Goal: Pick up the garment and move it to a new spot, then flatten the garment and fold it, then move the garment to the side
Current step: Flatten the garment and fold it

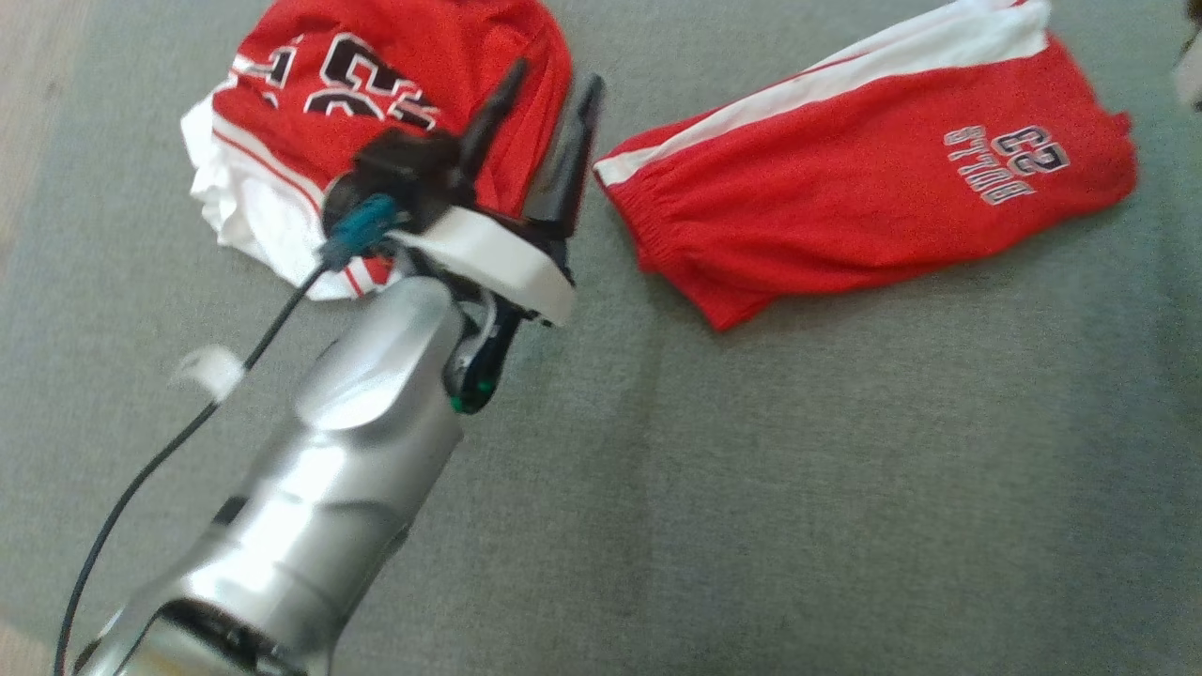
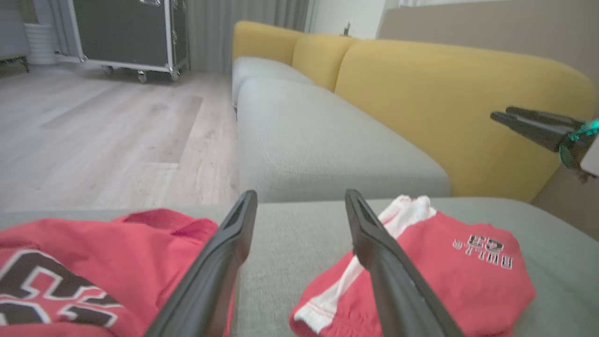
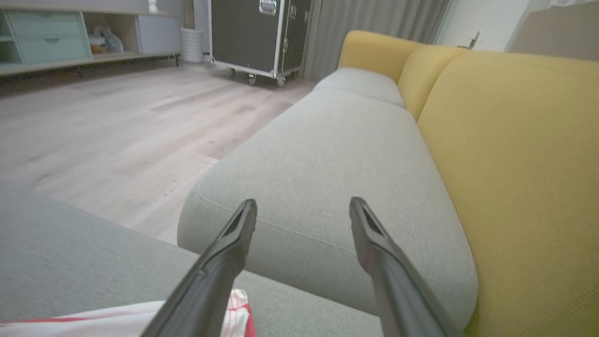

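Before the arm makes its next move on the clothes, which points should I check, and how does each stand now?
1. Left gripper jaws open, empty: ok.
2. Right gripper jaws open, empty: ok.
3. Jersey lying flat: not ok, it is crumpled.
4. Shorts apart from jersey: ok.
5. Bare cushion for a new spot: ok.

Matt cloth shorts (image 1: 845, 216), rough-woven grey cushion (image 1: 798, 488)

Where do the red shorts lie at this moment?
In the head view the red shorts lie at the upper right on the grey cushion, to the right of the left gripper and the crumpled red jersey.
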Robot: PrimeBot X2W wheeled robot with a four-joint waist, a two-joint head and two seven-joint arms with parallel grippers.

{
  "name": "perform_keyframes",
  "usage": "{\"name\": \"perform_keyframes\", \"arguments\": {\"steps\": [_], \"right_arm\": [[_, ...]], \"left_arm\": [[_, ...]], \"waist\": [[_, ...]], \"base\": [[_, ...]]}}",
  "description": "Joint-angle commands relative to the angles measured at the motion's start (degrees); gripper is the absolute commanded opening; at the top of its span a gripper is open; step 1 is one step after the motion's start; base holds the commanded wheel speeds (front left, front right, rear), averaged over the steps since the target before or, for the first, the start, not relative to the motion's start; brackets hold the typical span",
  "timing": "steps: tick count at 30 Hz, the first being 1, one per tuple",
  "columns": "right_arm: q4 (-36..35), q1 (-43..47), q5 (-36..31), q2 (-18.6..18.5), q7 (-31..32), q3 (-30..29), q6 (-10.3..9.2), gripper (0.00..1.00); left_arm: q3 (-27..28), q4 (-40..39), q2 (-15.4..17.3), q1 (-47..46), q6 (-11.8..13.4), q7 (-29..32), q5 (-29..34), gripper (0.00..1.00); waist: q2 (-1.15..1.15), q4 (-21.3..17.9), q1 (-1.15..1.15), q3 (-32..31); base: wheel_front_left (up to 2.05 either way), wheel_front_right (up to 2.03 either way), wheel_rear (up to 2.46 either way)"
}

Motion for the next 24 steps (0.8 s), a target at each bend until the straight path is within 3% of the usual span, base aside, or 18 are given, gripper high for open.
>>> {"name": "perform_keyframes", "arguments": {"steps": [1, 5, 9, 14, 24], "right_arm": [[-2.63, 2.18, 0.43, 0.47, -0.61, -0.22, -0.05, 1.00], [-12.82, 8.26, 0.63, 0.23, -0.67, -5.74, -0.05, 1.00], [-21.01, 18.05, -0.85, 2.43, -0.68, -13.22, -0.05, 1.00], [-30.81, 36.24, -5.37, 10.23, -0.69, -22.54, -0.05, 1.00], [-39.26, 54.28, -12.26, 21.09, -0.69, -30.49, -0.05, 1.00]], "left_arm": [[3.18, -2.66, 2.24, 0.33, 0.71, -0.52, 0.94, 1.00], [9.55, -9.24, 3.71, 6.47, 1.30, -0.52, 4.99, 1.00], [15.28, -14.30, 3.97, 13.63, 1.01, -0.53, 8.06, 1.00], [23.12, -20.72, 2.77, 26.12, -0.18, -0.53, 12.69, 1.00], [28.55, -23.79, 0.54, 40.02, -1.70, -0.53, 17.95, 1.00]], "waist": [[0.00, -1.90, 0.01, -2.45], [0.00, -4.27, 0.01, -6.07], [0.00, -6.44, 0.01, -10.20], [0.00, -9.70, 0.01, -16.18], [0.00, -12.79, 0.01, -20.20]], "base": [[0.00, 0.00, 0.00], [0.00, 0.00, 0.00], [0.00, 0.00, 0.00], [0.00, 0.00, 0.00], [0.00, 0.00, 0.00]]}}
